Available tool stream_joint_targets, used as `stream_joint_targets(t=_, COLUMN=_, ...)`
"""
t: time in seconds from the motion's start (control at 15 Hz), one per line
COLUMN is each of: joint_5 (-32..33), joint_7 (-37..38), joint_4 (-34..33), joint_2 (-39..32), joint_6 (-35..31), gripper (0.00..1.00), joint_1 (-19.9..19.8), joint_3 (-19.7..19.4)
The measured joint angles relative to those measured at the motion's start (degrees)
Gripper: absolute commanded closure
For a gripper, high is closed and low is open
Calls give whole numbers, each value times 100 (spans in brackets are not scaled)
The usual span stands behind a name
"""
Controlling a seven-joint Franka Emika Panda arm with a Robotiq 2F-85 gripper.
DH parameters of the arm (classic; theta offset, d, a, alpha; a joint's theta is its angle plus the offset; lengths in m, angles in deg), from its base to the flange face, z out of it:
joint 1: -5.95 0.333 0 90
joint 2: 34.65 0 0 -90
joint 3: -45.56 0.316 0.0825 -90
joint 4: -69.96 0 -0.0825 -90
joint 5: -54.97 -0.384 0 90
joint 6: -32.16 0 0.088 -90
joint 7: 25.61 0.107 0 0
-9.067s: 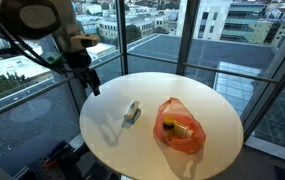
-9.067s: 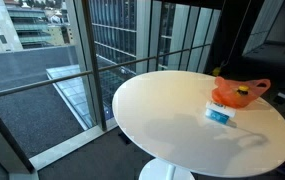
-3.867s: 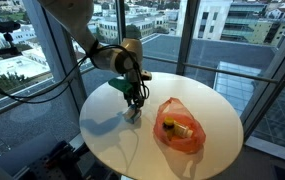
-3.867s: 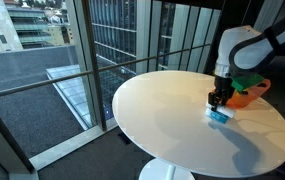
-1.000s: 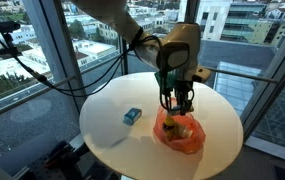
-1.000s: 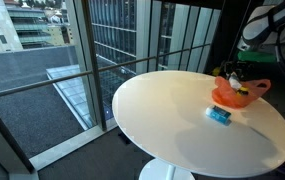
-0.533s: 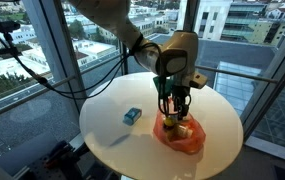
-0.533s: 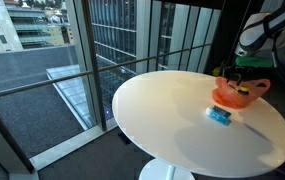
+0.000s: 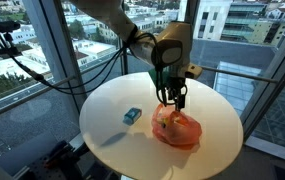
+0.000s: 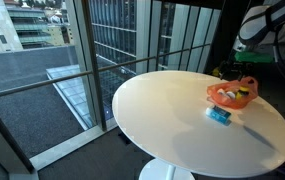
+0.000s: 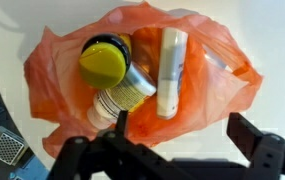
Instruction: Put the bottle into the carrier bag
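Compared with a few seconds back, when it was down at the blue packet (image 9: 132, 116), the gripper (image 9: 174, 99) now hangs right over the orange carrier bag (image 9: 179, 130) on the far side of the round white table (image 9: 107, 140). From the wrist view the gripper (image 11: 182, 125) has its fingers spread wide with nothing between them, and the bag's mouth gapes straight below. Inside the carrier bag (image 11: 52, 90) I can see a white bottle (image 11: 172, 70) lying on its side, touching a jar with a yellow-green lid (image 11: 104, 62). I take that to be the bottle the task is about, so it looks as though it is already in and what remains is to get clear of it cleanly. The bag is thin, crumpled film with just the things inside to hold it down. I'd say the thing to do is come away straight up with the fingers kept apart, so neither tip hooks the rim or a handle and drags the lot across the table. Any sideways drift while low could tip the bag and let the bottle roll toward the opening. In an exterior view the carrier bag (image 10: 232, 96) sits near the table's edge just beyond the blue packet (image 10: 219, 115), which is one more reason not to nudge it. I can't tell from here whether the fingertips are touching the film or only near it, so a slow start to the lift seems wise.
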Motion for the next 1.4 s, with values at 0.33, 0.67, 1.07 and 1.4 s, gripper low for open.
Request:
stream_joint_targets(t=0.33, joint_5=0, joint_7=-243, joint_4=157, joint_2=403, joint_6=319, gripper=0, joint_1=104, joint_3=175)
stream_joint_targets(t=0.67, joint_5=4, joint_7=-410, joint_4=318, joint_2=468, joint_6=346, gripper=0, joint_1=261, joint_3=389)
stream_joint_targets(t=1.07, joint_5=99, joint_7=-487, joint_4=325, joint_2=242, joint_6=292, gripper=0, joint_1=431, joint_3=477)
stream_joint_targets(t=1.4, joint_5=286, joint_7=-487, joint_4=223, joint_2=1, joint_6=96, gripper=0, joint_1=445, joint_3=460)
